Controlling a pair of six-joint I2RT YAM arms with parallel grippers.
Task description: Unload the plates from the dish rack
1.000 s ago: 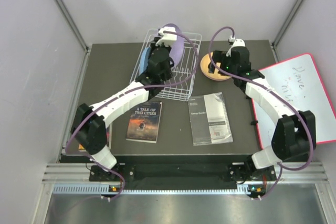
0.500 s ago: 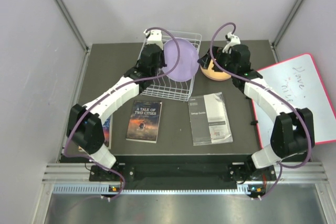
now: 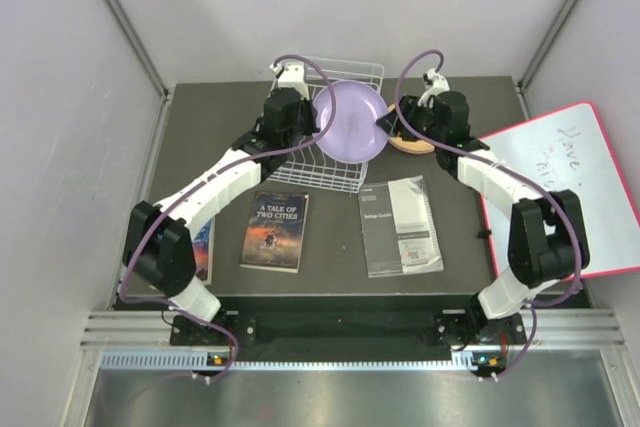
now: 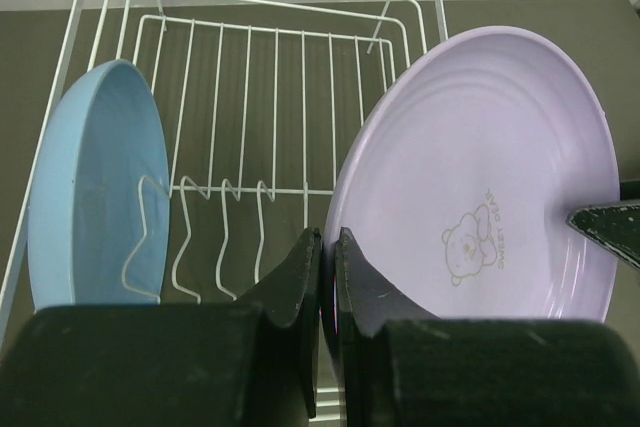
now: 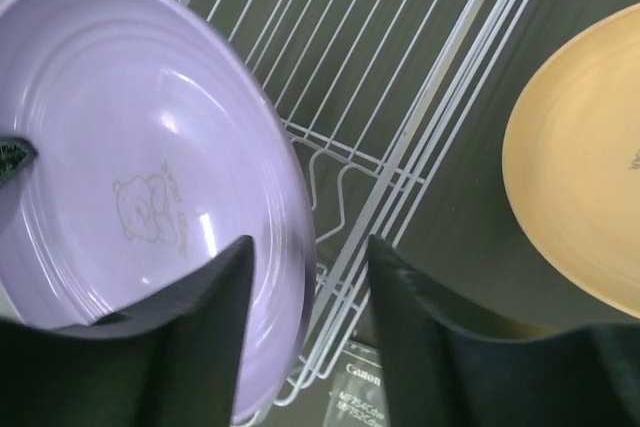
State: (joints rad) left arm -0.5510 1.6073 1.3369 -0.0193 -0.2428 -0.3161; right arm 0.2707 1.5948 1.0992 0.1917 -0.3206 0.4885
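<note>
So my left gripper (image 4: 325, 237) was clamped tight on the left rim of the lilac plate (image 4: 480, 197), holding it up over the right side of the dish rack (image 4: 240, 190). My right gripper (image 5: 310, 242) straddled its right rim, jaws apart, not pinching. The blue plate (image 4: 95, 187) stood in the rack's left slots, and the orange plate (image 5: 590, 177) lay just right of the rack.

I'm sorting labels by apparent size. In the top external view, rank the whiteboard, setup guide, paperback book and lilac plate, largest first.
1. whiteboard
2. setup guide
3. paperback book and lilac plate: these look about alike, and the plate is held up nearer the camera, so I won't rank them.
</note>
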